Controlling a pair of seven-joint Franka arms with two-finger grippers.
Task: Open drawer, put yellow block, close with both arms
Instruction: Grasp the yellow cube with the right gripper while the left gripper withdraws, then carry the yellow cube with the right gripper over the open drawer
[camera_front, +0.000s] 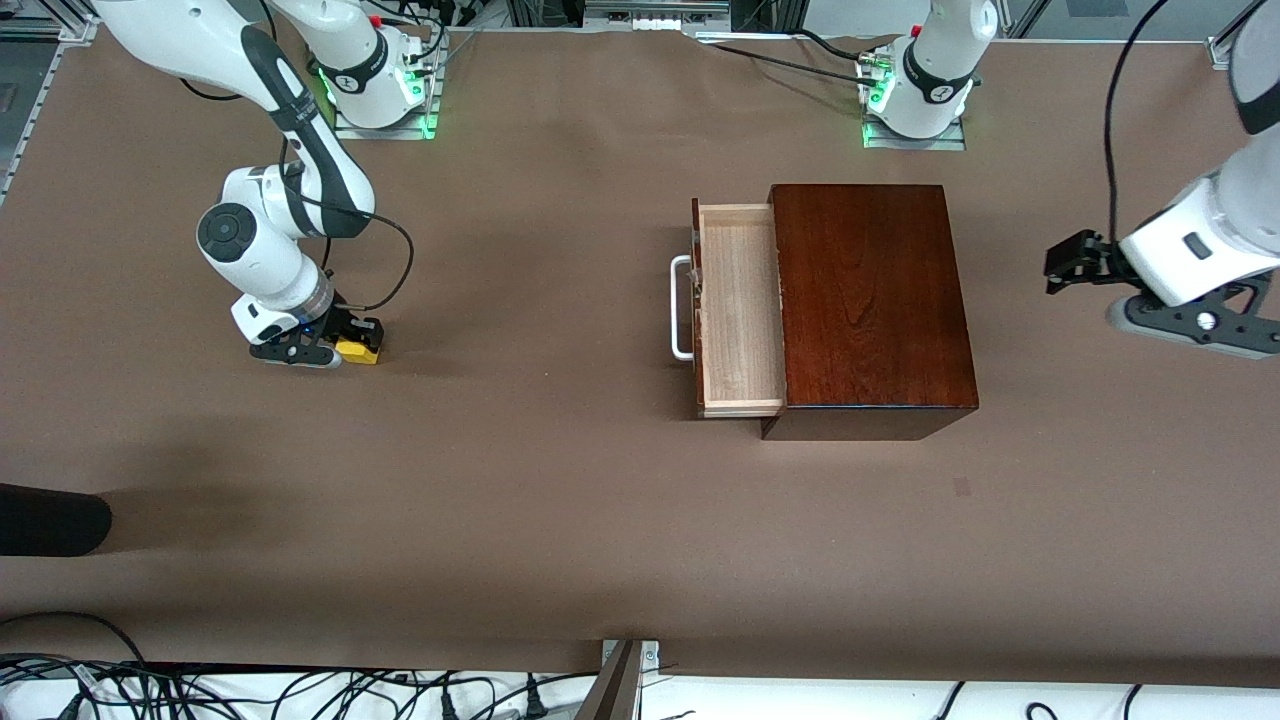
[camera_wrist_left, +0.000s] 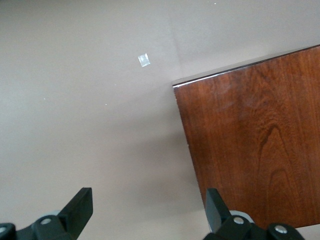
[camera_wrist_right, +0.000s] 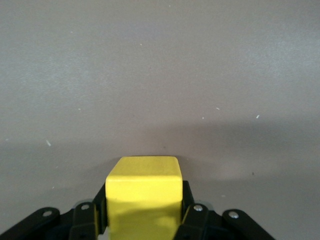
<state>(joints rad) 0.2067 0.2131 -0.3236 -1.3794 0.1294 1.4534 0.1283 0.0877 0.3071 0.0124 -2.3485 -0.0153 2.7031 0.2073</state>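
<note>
The right gripper (camera_front: 352, 345) is down at the tabletop (camera_front: 560, 520) toward the right arm's end, its jaws closed on the yellow block (camera_front: 359, 350), which the right wrist view shows clamped between the fingers (camera_wrist_right: 192, 212); the drawer (camera_front: 738, 310) stands pulled out of the wooden box (camera_front: 868, 300), its tray bare, its white handle (camera_front: 681, 308) facing the right arm's end; the left gripper (camera_front: 1068, 268) waits above the tabletop beside the box, jaws spread wide.

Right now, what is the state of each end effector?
Left end effector: open, holding nothing, beside the wooden box.
Right end effector: closed on the yellow block.
</note>
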